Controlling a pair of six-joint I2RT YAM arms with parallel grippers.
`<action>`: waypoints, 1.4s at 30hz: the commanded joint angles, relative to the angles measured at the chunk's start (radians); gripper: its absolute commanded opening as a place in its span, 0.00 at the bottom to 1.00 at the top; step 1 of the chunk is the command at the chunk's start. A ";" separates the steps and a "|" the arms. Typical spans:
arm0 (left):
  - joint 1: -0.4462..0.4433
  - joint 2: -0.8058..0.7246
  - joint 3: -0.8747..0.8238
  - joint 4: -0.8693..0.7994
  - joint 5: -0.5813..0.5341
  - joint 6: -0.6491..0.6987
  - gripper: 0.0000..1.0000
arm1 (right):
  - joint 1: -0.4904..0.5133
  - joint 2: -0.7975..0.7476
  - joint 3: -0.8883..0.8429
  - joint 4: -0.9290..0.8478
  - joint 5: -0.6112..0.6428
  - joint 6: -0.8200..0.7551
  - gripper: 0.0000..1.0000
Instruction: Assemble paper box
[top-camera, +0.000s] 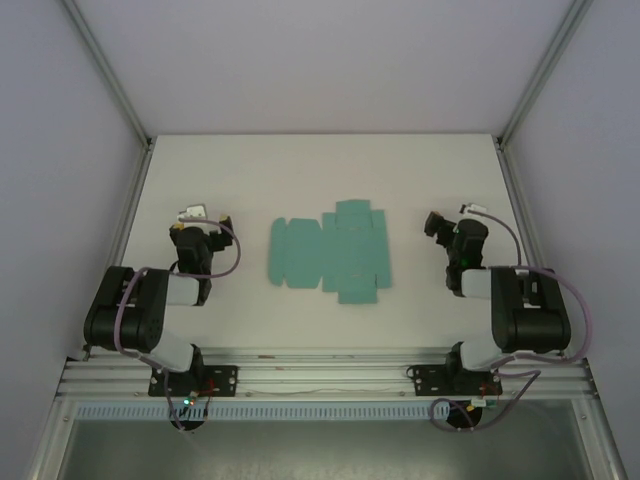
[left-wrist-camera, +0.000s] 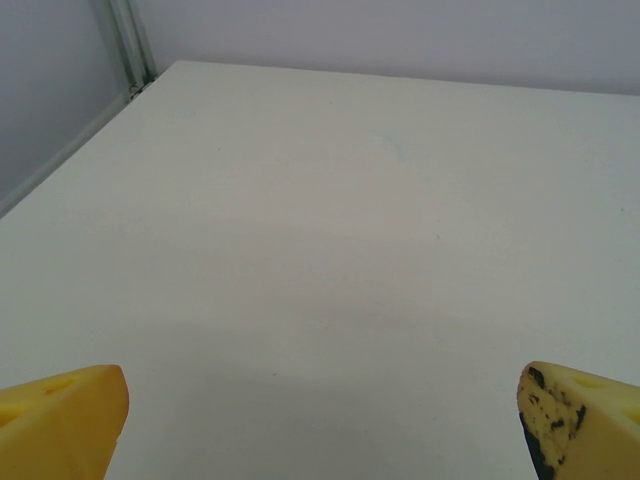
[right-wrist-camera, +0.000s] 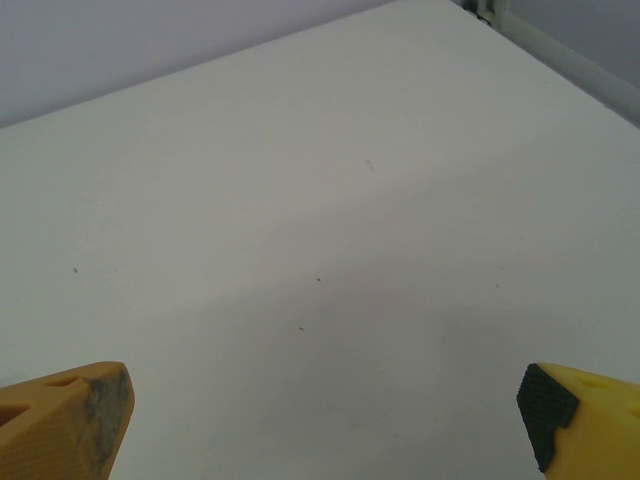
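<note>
Both arms reach out over the table from the near edge. Your left gripper (left-wrist-camera: 320, 415) has its yellow fingers (left-wrist-camera: 60, 415) spread wide, with nothing between them but the white table (left-wrist-camera: 320, 200). Your right gripper (right-wrist-camera: 320, 420) is the same: spread wide and holding nothing. Between the two arms and touching neither, the paper box (top-camera: 330, 252) lies flat as a teal sheet with flaps sticking out. It looks thin and very light, so I think it will bend easily and slide if you push it. Lying flat, it may be hard to pinch. Try lifting a flap at the edge while your other gripper presses the middle down.
</note>
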 joint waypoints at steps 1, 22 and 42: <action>0.012 -0.126 0.112 -0.249 -0.039 -0.014 1.00 | -0.005 -0.079 0.097 -0.200 0.057 0.021 1.00; -0.112 0.064 0.530 -0.976 0.570 -0.351 1.00 | 0.470 0.098 0.571 -1.051 -0.249 0.339 0.46; -0.204 0.292 0.586 -0.929 0.852 -0.371 0.86 | 0.466 0.379 0.499 -0.884 -0.195 0.391 0.50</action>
